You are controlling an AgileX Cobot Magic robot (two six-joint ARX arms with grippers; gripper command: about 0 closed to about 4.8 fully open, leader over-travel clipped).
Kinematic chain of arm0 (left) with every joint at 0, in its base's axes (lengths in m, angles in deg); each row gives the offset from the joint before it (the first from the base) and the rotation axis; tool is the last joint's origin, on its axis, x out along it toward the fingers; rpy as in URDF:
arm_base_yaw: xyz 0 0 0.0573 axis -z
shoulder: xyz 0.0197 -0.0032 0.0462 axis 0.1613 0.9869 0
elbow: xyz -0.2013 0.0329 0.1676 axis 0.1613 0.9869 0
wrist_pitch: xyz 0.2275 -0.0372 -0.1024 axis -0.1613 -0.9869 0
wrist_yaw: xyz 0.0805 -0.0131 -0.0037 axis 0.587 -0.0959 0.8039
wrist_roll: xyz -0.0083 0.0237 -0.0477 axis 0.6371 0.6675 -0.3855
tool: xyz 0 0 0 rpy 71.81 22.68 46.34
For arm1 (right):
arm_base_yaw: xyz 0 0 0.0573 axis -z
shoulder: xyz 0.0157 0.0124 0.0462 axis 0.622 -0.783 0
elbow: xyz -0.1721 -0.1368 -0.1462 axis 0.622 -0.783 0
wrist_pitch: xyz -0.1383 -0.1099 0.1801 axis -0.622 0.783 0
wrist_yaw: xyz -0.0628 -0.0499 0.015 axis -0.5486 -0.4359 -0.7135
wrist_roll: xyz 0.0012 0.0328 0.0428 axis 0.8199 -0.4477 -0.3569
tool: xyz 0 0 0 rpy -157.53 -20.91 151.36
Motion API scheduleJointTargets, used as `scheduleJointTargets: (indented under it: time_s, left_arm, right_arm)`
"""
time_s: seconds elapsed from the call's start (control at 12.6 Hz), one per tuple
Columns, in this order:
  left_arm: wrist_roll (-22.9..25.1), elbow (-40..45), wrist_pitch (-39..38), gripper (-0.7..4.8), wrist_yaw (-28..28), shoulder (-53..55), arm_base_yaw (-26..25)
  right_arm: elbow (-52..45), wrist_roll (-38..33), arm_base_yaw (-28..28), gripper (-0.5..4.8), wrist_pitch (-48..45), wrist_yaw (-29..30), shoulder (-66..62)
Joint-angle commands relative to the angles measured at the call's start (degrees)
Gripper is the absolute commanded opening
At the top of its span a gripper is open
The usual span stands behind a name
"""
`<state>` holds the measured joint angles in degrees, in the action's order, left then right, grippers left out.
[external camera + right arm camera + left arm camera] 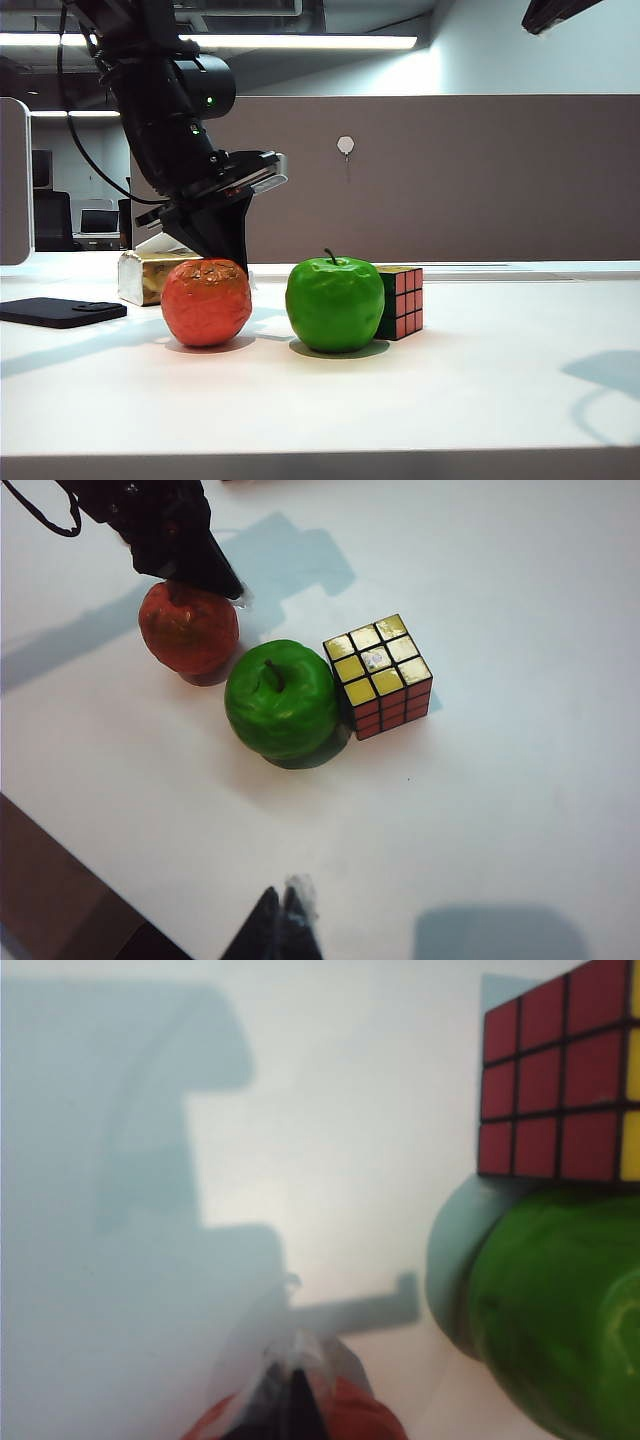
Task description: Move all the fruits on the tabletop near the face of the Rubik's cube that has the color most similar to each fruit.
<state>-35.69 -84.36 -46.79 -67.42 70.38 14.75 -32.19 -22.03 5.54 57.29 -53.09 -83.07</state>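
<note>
Resting closed against the orange-red fruit is the left gripper; the right gripper, closed, is held clear.

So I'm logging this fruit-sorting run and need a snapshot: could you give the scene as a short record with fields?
Surface: smooth white tabletop
Cube: small Rubik's cube, yellow face up, red face visible on one side
Green fruit: glossy green apple, right beside the cube
Red fruit: wrinkled orange-red round fruit, on the apple's far side from the cube
Left gripper: low over the orange-red fruit, jaws shut
Right gripper: raised, away from everything, jaws together
</note>
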Motion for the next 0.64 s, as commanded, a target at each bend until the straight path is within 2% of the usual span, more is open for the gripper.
scheduleJointTargets:
  time_s: [0.08,0.4,0.64]
  left_arm:
    - [0.4,-0.3,-1.7,-0.05,-0.3,-0.5,0.1]
    - [0.4,-0.2,-2.8,-0.05,-0.4,-1.5,0.1]
    - [0.4,-0.2,-3.1,-0.05,-0.5,-2.3,0.1]
  right_arm:
    - [0.2,-0.2,0.0,-0.01,0.2,0.2,0.2]
    - [0.2,-0.2,0.0,-0.01,1.7,0.3,0.2]
    - [0.2,-0.3,0.0,-0.01,3.1,3.6,0.2]
